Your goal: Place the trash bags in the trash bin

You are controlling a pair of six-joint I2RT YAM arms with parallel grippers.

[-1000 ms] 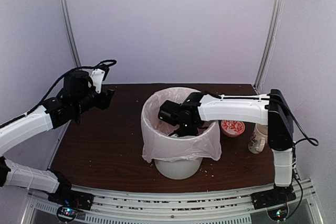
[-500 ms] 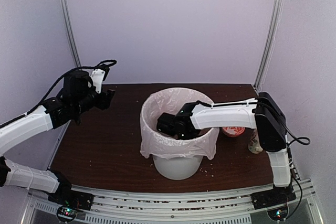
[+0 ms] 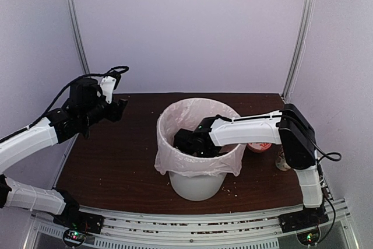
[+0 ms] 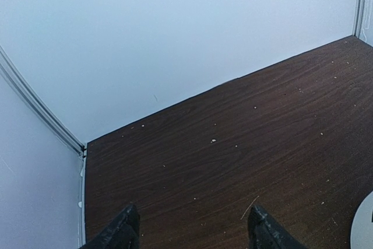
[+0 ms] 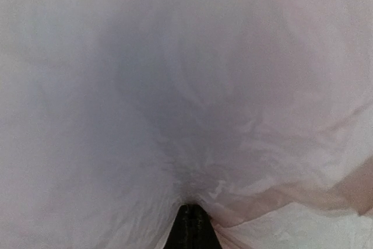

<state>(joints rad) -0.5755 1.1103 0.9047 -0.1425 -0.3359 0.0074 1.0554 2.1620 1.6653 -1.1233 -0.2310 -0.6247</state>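
Observation:
The white trash bin (image 3: 197,186) stands at the table's middle front. The pale-pink trash bag (image 3: 175,164) lines it, its edge folded over the rim and hanging down outside. My right gripper (image 3: 187,144) reaches down inside the bin. In the right wrist view its fingertips (image 5: 190,225) are pressed together against the bag (image 5: 175,86), which fills the view; no plastic shows between them. My left gripper (image 3: 119,109) is open and empty, held above the table's far left. In the left wrist view its fingers (image 4: 125,230) stand wide apart over bare wood.
A small red-patterned cup (image 3: 259,146) and a floral mug (image 3: 283,158) stand right of the bin, behind my right arm. The dark wood table (image 4: 245,144) carries small crumbs. White walls and metal posts close the back and sides.
My right gripper has pushed lower and to the left inside the bin, pressing the bag down. The bag's overhang sits a little higher. The left arm has barely moved.

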